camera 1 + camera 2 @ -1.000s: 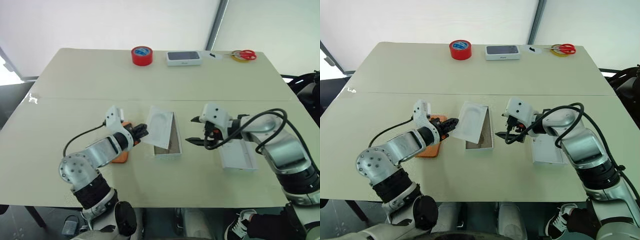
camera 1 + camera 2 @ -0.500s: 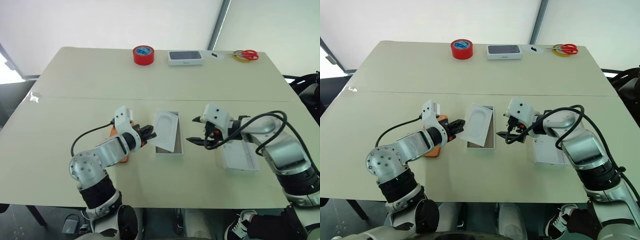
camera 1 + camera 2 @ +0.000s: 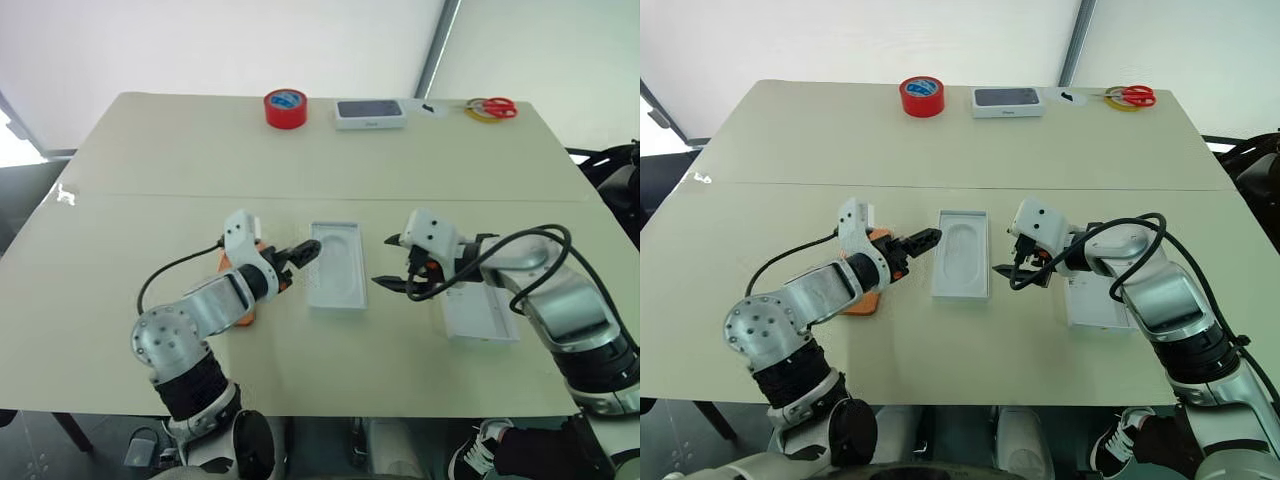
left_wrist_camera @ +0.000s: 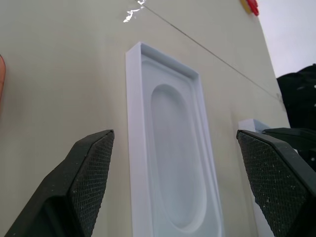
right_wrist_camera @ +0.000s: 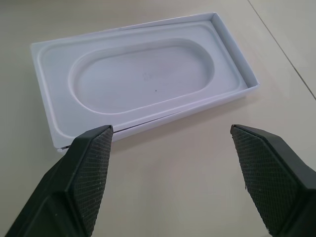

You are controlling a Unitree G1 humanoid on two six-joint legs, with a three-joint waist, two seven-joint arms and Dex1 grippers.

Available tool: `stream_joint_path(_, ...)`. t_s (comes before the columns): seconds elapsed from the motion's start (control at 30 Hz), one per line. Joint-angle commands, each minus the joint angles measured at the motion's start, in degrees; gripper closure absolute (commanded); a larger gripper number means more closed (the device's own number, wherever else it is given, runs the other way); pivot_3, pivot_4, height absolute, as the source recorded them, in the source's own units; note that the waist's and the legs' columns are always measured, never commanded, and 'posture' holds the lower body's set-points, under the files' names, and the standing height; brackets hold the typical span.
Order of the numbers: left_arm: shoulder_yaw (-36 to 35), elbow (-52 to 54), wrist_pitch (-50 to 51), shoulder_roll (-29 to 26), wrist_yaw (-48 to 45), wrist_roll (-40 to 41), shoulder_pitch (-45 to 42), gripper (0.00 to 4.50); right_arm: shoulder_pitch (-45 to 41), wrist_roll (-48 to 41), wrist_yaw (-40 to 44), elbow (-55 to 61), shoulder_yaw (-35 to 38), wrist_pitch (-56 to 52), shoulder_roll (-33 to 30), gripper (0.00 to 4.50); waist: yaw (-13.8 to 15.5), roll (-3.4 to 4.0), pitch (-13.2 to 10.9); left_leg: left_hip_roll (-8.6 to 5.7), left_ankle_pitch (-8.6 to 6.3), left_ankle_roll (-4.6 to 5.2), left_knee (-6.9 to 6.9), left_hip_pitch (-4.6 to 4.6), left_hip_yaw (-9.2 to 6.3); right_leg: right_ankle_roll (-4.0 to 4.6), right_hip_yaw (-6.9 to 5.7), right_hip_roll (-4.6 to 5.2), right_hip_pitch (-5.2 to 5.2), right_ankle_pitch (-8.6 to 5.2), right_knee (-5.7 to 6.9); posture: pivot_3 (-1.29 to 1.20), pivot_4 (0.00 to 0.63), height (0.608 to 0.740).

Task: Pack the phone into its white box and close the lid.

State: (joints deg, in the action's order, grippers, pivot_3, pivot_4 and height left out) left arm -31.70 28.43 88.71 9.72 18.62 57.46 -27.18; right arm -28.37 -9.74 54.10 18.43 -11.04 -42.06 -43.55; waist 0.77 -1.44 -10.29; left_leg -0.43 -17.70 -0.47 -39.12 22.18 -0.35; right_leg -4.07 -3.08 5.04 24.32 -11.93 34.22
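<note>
Table [image 3: 150,150]: big, pale, plain.
Box [image 3: 335,278]: picture's middle, white tray on top.
Phone [image 3: 240,310]: orange, left of box, under arm.
Left gripper [image 3: 305,255]: released, empty.
Right gripper [image 3: 389,263]: released, empty.
Room: bright white wall behind.

Matt smooth white box [image 5: 138,79], textured black pads [image 5: 91,165], matt table [image 3: 330,150]

A pale beige table [image 3: 330,150] stands before a bright white wall [image 3: 220,45]

red tape roll [image 3: 285,108], small phone-printed box [image 3: 370,114], probably scissors [image 3: 490,108] along table's [image 3: 150,150] far edge.
</note>
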Motion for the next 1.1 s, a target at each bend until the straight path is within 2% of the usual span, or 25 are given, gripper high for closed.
stream_joint_path(0.03, 1.4, 3.5, -1.3, -6.6, -4.4, 1.3, -0.1, 0.15, -2.5, 0.5, -1.5, -0.9, -0.5, 0.6, 1.4, 1.76, -0.1, 0.0, 0.0, 0.0, 0.01, -0.01, -0.01, 0.0, 0.0, 0.01, 0.0, -0.01, 0.01, 0.0, 0.01, 0.0, 0.15, 0.74)
stream_joint_path(0.2, 11.4, 6.6, -14.9, -25.0, -17.3, -7.6, 5.8, 0.15, -6.0, 2.8, -4.1, -4.4, -3.5, 1.1, 4.4, 4.35, -0.2, 0.07, 0.0, 0.02, 0.14, -0.25, 0.04, -0.04, 0.0, 0.24, 0.01, -0.16, 0.09, 0.04, 0.11, 0.0, 0.15, 0.74)
stream_joint_path(0.23, 13.7, 7.3, -19.2, -29.5, -21.6, -10.1, 8.1, 0.15, -7.1, 3.7, -4.9, -5.2, -4.5, 1.6, 5.6, 4.47, -0.2, 0.07, 0.0, 0.03, 0.16, -0.27, 0.04, -0.05, 0.01, 0.28, 0.02, -0.17, 0.1, 0.06, 0.11, 0.0, 0.15, 0.74)
stream_joint_path(0.33, 18.0, 7.9, -28.9, -38.9, -32.2, -15.1, 14.3, 0.15, -10.4, 7.0, -7.6, -8.7, -7.7, 3.3, 9.3, 4.47, -0.5, 0.11, 0.0, 0.07, 0.18, -0.31, 0.05, -0.04, 0.05, 0.38, 0.04, -0.21, 0.15, 0.11, 0.09, 0.0, 0.15, 0.74)
stream_joint_path(0.57, 17.0, 6.9, -44.4, -48.9, -50.8, -18.9, 27.4, 0.15, -18.5, 13.8, -12.1, -22.0, -14.1, 9.3, 18.8, 4.47, -0.6, 0.25, -0.1, 0.23, 0.19, -0.33, 0.05, 0.04, 0.07, 0.45, 0.04, -0.26, 0.27, 0.16, 0.08, 0.0, 0.15, 0.74)
stream_joint_path(0.8, 17.0, 8.2, -50.1, -50.9, -56.6, -20.2, 33.7, 0.15, -21.9, 19.1, -14.2, -34.5, -16.4, 15.6, 23.3, 4.47, -0.4, 0.3, -0.1, 0.23, 0.19, -0.31, 0.05, 0.12, 0.06, 0.45, 0.02, -0.24, 0.29, 0.16, 0.06, 0.0, 0.15, 0.74)
stream_joint_path(1.1, 17.5, 11.4, -51.0, -50.0, -56.9, -19.3, 37.0, 0.15, -22.7, 23.4, -14.4, -40.4, -16.3, 19.9, 24.1, 4.47, -1.6, 0.33, -0.2, 0.26, 0.2, -0.31, 0.05, 0.08, 0.04, 0.44, 0.02, -0.29, 0.3, 0.17, 0.18, 0.0, 0.15, 0.74)
